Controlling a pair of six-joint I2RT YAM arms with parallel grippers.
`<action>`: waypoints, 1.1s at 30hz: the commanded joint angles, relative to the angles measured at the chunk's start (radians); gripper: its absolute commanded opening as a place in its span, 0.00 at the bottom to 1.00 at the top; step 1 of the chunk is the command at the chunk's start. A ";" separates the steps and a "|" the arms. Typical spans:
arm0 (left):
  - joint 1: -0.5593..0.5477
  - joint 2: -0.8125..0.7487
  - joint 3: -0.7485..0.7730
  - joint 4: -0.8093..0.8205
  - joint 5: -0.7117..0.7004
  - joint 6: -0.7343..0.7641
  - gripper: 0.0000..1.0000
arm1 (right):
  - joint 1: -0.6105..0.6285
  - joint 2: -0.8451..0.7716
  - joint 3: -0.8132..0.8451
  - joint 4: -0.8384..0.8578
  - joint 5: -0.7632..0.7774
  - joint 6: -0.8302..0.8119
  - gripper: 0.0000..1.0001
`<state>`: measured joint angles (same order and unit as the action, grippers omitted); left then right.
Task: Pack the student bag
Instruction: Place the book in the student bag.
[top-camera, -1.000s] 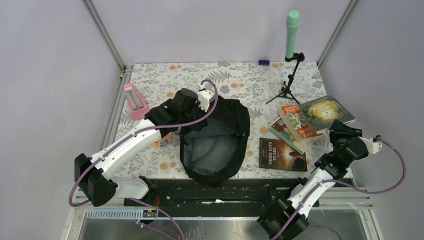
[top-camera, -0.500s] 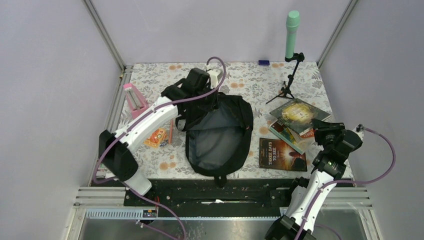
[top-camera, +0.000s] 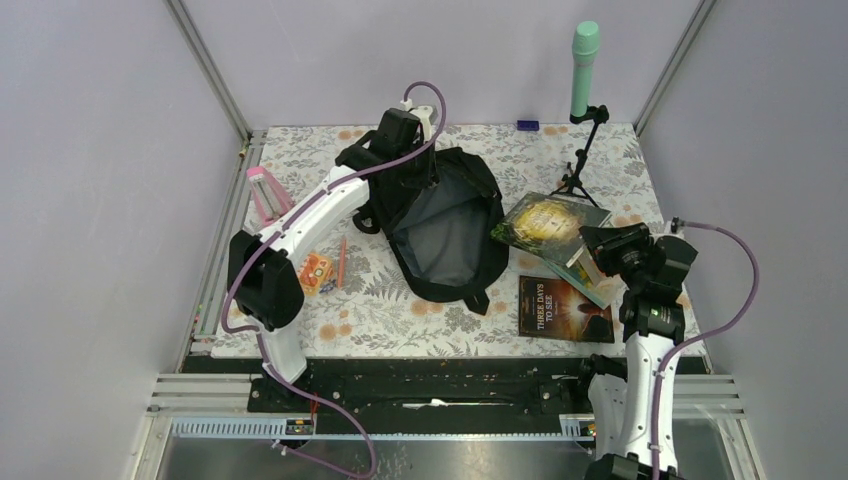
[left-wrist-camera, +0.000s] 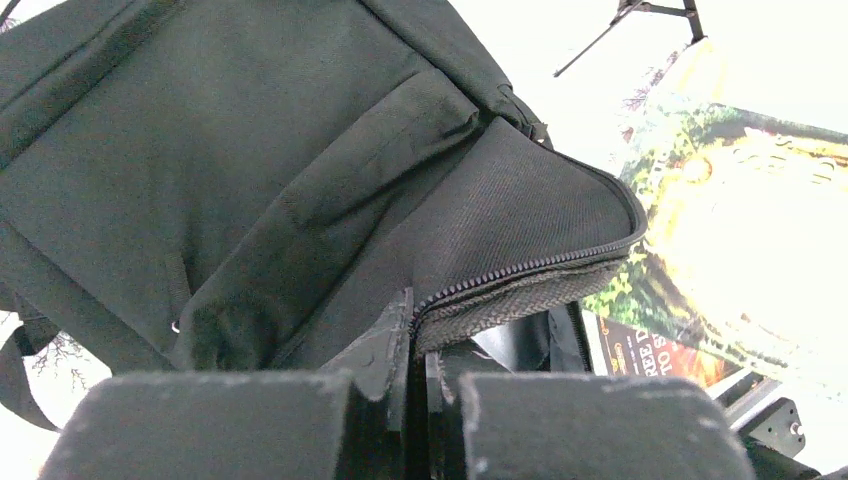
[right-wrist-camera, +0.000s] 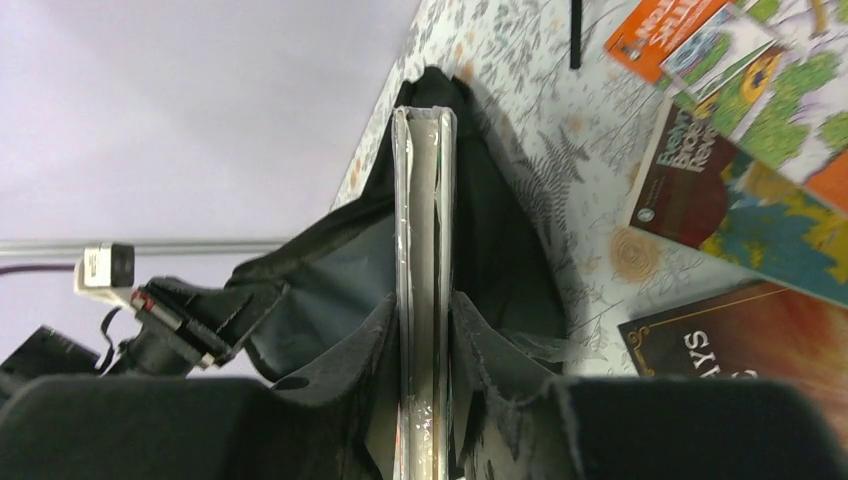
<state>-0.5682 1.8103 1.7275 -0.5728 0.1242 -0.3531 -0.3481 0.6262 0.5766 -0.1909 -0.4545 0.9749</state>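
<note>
Student bag in clenched left jaws, farther back; green book in right jaws, nearer it.

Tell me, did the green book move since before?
Yes. The green book, gripped in the right claw, moved left: it was right of the tripod feet, now it is in front of them, close to the student bag.

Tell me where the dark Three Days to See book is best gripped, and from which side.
Probably its left edge, coming in low from the student bag's side. The book lies flat, so the tool must pinch its thickness; that edge faces bare mat, while the right arm crowds the opposite edge.
</note>
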 joint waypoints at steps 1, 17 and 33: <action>0.008 0.001 0.057 0.092 0.011 -0.032 0.00 | 0.088 -0.004 0.079 0.115 -0.009 0.070 0.00; 0.009 0.013 0.066 0.087 0.047 -0.053 0.00 | 0.597 0.069 0.055 0.271 0.351 0.161 0.00; 0.007 -0.094 -0.042 0.123 0.074 -0.051 0.00 | 1.020 0.303 -0.072 0.564 0.987 0.314 0.00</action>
<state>-0.5617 1.8225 1.7107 -0.5457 0.1627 -0.3931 0.6479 0.9192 0.5095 0.1711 0.2882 1.1931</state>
